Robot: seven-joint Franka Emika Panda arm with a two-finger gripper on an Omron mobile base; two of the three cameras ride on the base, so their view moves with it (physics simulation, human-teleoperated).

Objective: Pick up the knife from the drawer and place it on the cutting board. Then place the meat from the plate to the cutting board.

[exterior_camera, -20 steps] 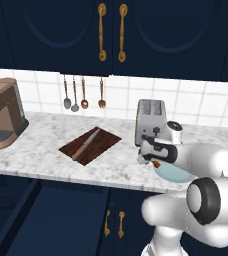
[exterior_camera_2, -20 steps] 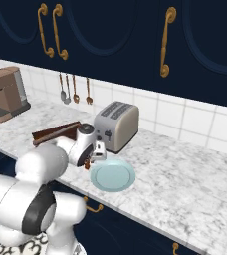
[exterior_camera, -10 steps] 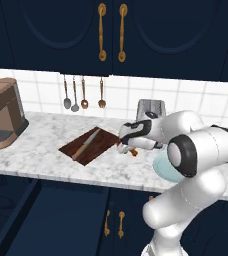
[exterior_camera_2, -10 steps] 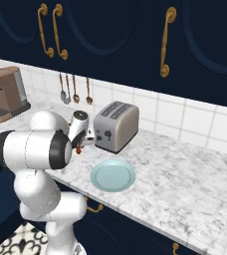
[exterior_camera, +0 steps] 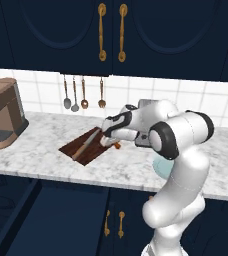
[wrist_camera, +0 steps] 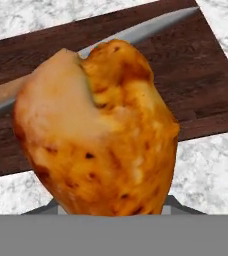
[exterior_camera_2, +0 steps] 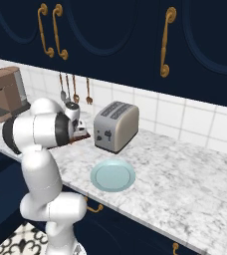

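Now the claw [exterior_camera: 109, 138] is clamped on the meat [wrist_camera: 98, 135], a light, stiff, greasy-looking drumstick gripped at its lower end, hanging just above the cutting board [wrist_camera: 196, 85] and knife [wrist_camera: 151, 27] beyond it.

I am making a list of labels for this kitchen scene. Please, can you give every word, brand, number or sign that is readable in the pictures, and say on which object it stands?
There are none: no readable text in any view.
The toaster has small dark front controls but no legible marking.
The coffee machine, cutting board, knife, plate and meat carry no lettering.
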